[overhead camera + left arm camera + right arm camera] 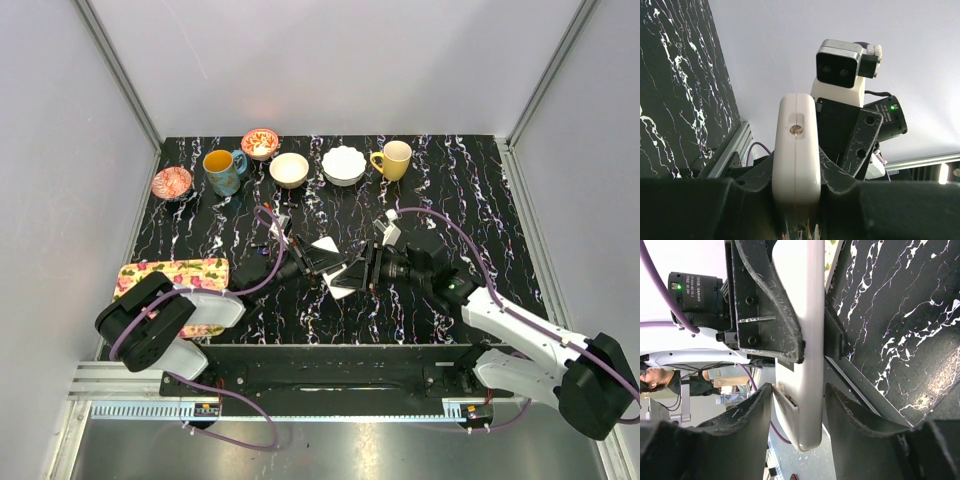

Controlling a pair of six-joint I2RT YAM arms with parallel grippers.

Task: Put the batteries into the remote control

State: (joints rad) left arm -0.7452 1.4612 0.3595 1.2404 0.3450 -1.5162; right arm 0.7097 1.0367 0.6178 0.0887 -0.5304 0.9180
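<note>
**Fig.** Two-arm hold on the remote control (796, 145), lifted over the table ctr.

- **L pincer** (796, 192): clamped tight on the slab's two broad faces, w/ the slab edge-on btwn its fingers.
- **R pincer** (799, 407): straddles the slab's free end, one finger each side, w/ very slim gaps. Whether it presses cannot be told.
- **Handling (judged):** stiff, light, smooth plastic shell, so apt to slip or twist. Best taken across the flat faces near mid-length, clear of the thin back panel, which seems to stand off slightly at the end by R pincer.
- **The batteries:** not made out in any view.
- **Containers:** all well beyond both pincers, along the far edge: patterned dish (172, 182), blue mug (222, 171), red-patterned bowl (260, 143), cream bowl (289, 169), white scalloped bowl (343, 165), yellow mug (394, 159). The bowls look empty; mug contents not told.
- **Floral tray** (170, 273): lies left of L pincer.
</note>
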